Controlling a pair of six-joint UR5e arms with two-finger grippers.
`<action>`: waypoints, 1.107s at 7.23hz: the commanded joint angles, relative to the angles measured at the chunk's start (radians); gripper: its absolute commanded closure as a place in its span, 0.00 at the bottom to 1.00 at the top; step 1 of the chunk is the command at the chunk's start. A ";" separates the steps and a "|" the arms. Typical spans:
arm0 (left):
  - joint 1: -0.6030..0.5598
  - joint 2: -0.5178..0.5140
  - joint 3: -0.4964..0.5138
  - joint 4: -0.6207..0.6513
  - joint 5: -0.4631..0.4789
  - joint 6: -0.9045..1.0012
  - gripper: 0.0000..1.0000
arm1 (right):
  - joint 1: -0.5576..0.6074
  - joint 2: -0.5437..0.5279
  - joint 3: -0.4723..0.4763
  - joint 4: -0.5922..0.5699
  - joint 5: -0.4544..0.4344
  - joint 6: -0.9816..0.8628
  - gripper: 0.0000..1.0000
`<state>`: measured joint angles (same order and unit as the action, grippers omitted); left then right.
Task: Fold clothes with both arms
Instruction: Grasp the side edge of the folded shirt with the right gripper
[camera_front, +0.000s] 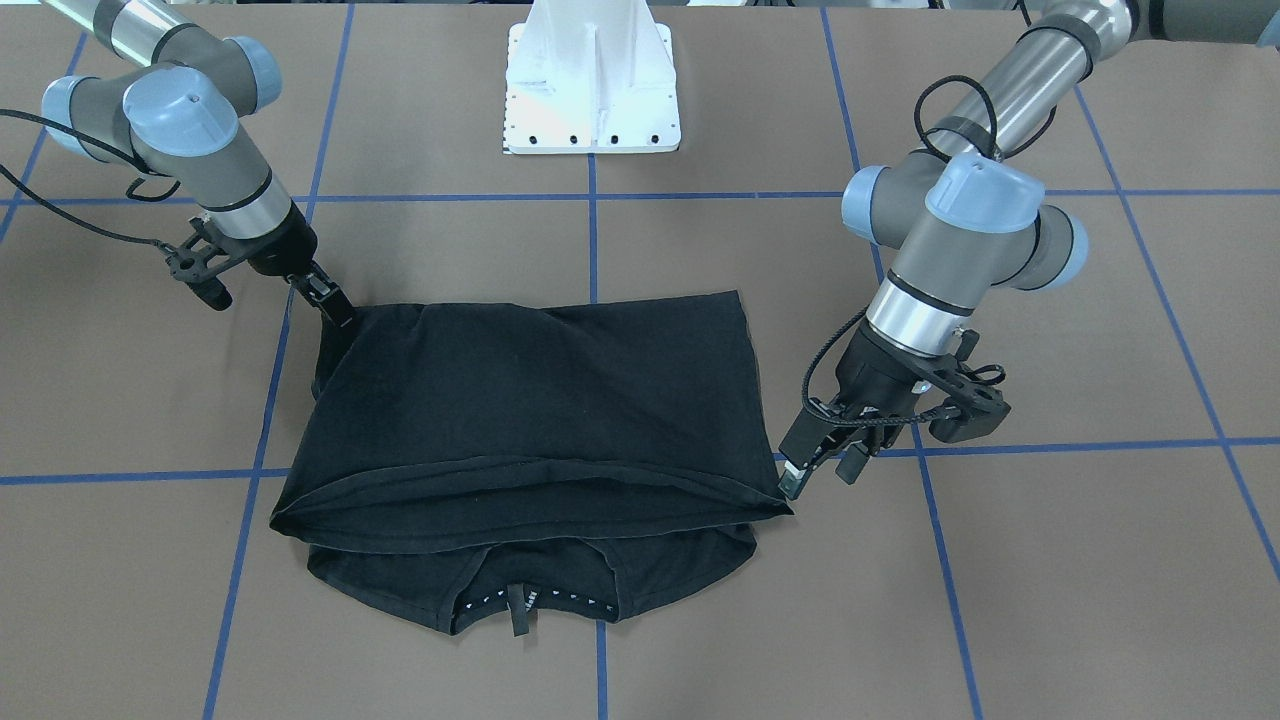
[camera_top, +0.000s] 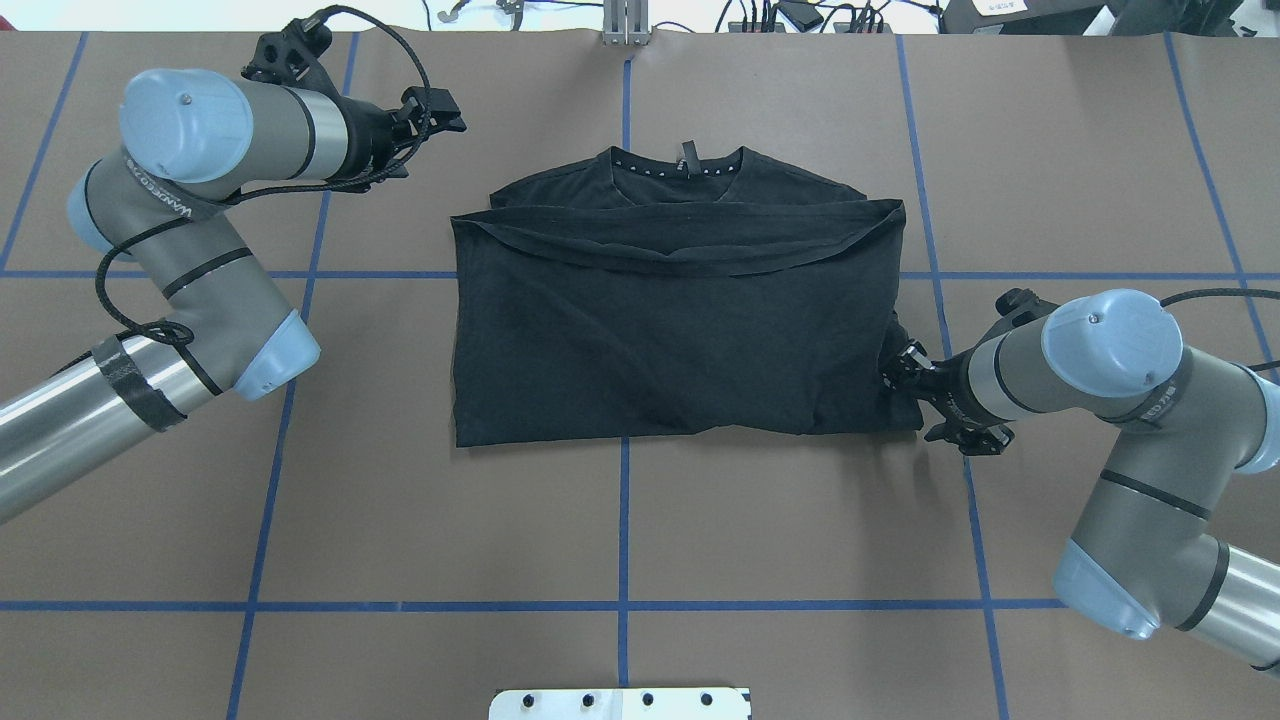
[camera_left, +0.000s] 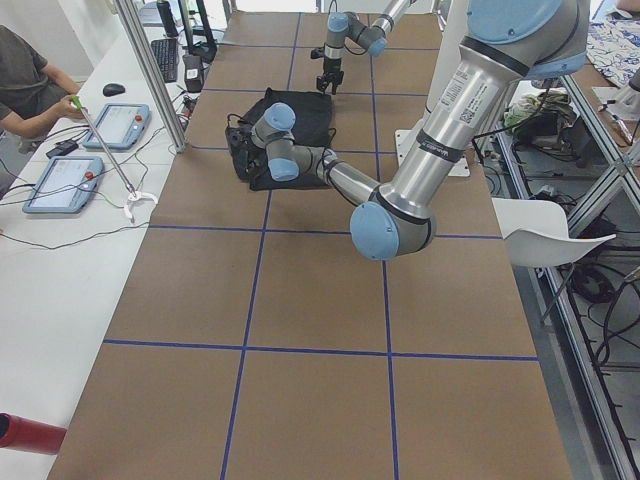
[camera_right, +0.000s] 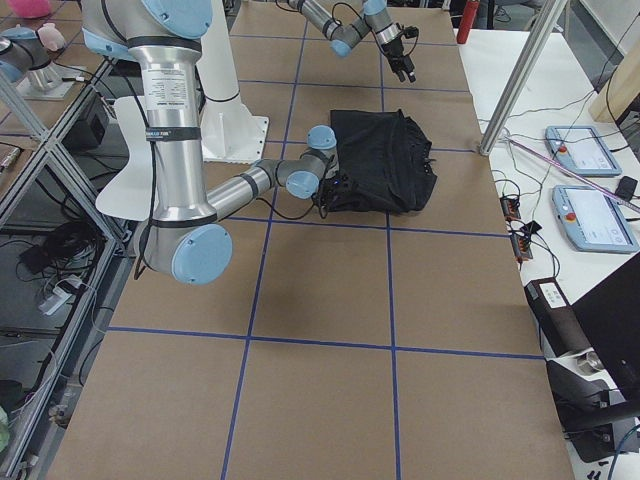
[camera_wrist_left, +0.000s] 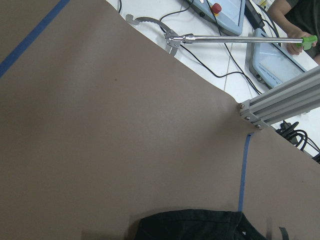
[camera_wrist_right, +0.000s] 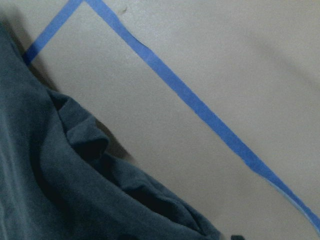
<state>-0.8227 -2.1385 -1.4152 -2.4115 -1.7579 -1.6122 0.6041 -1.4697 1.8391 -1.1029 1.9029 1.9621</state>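
In the middle of the table (camera_top: 640, 520), the black t-shirt (camera_top: 670, 330) is lying folded once; its hem is resting across the chest just short of the collar (camera_top: 685, 165), which is showing on the side far from the robot; no sleeve is sticking out, so a crosswise fold is probably what is remaining; the right gripper (camera_top: 893, 368) is closing on the shirt's near right corner, the cloth bunching toward it; the left gripper (camera_front: 820, 480) is hovering off the far left corner, fingers apart, holding nothing.
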 joint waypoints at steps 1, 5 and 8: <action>-0.001 0.000 -0.001 0.000 0.000 0.000 0.00 | 0.000 0.003 -0.006 0.000 -0.011 -0.003 0.55; -0.001 0.018 -0.002 0.000 0.003 0.000 0.00 | 0.029 0.005 0.002 0.003 0.010 -0.050 1.00; -0.001 0.026 -0.007 -0.002 0.005 0.000 0.00 | 0.086 -0.035 0.058 0.002 0.098 -0.077 1.00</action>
<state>-0.8238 -2.1167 -1.4205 -2.4128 -1.7536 -1.6122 0.6564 -1.4802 1.8594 -1.1005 1.9456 1.8950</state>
